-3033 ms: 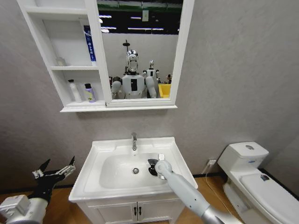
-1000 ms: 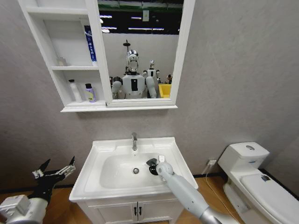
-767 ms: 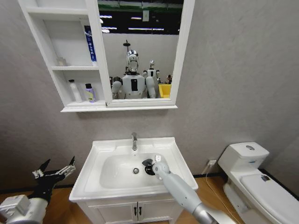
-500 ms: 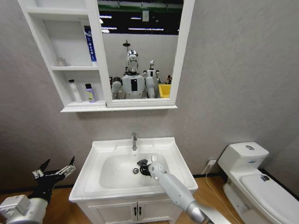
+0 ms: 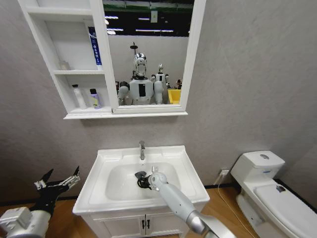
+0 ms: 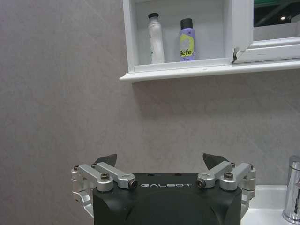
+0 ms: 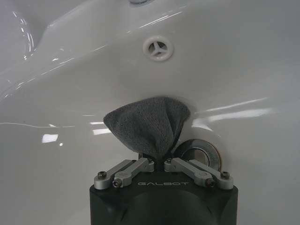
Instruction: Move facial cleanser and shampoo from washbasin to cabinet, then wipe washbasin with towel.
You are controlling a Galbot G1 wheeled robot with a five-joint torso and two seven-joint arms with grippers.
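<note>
My right gripper point(image 7: 159, 162) pinching the dark grey towel point(image 7: 149, 124) inside the washbasin point(image 5: 185, 167) bowl beside the drain point(image 7: 198, 153), my left gripper point(image 6: 161, 161) spread wide, parked low beside the basin.

The washbasin point(image 5: 101, 186) holds the grey towel point(image 7: 149, 123) in its bowl at the drain point(image 7: 199, 152), while the cabinet point(image 5: 67, 96) at eleven o'clock carries two bottles point(image 6: 171, 40).
</note>
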